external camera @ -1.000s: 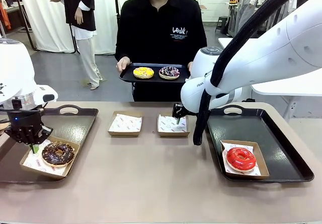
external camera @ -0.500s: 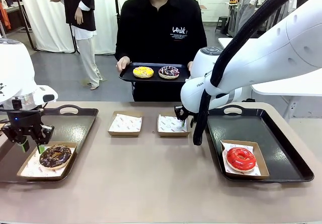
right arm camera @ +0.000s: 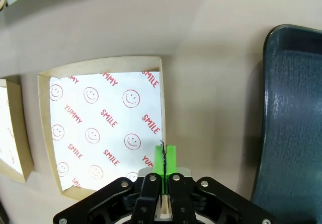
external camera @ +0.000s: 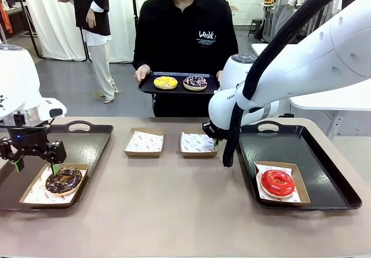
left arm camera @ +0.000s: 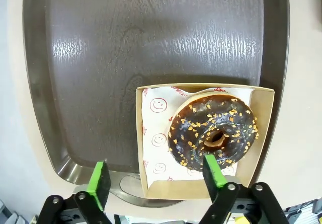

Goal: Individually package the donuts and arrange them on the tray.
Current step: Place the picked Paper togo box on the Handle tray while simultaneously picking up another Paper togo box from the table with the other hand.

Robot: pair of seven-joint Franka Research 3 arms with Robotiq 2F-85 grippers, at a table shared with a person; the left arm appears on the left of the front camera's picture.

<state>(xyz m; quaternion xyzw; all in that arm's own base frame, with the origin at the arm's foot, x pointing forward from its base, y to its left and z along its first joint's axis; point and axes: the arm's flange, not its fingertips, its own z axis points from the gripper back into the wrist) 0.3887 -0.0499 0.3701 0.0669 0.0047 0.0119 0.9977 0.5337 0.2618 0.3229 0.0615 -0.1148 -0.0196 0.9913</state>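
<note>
Left gripper (left arm camera: 156,179) hangs spread wide and empty, the chocolate donut (left arm camera: 191,131) directly beneath it in a box (left arm camera: 140,133) on the left tray (left arm camera: 126,43). Right gripper (right arm camera: 164,158) is pinched tight on the right wall of an empty box (right arm camera: 100,133). The red donut (external camera: 268,184) sits boxed off to its side, and the yellow donut (external camera: 162,84) and sprinkled donut (external camera: 191,84) lie on a person's tray (external camera: 148,87) beyond. Donuts look light, soft and sticky-glazed, so they are probably better held by the thin, bendy card walls. The pinched rim hides partly behind the gripper's body.
</note>
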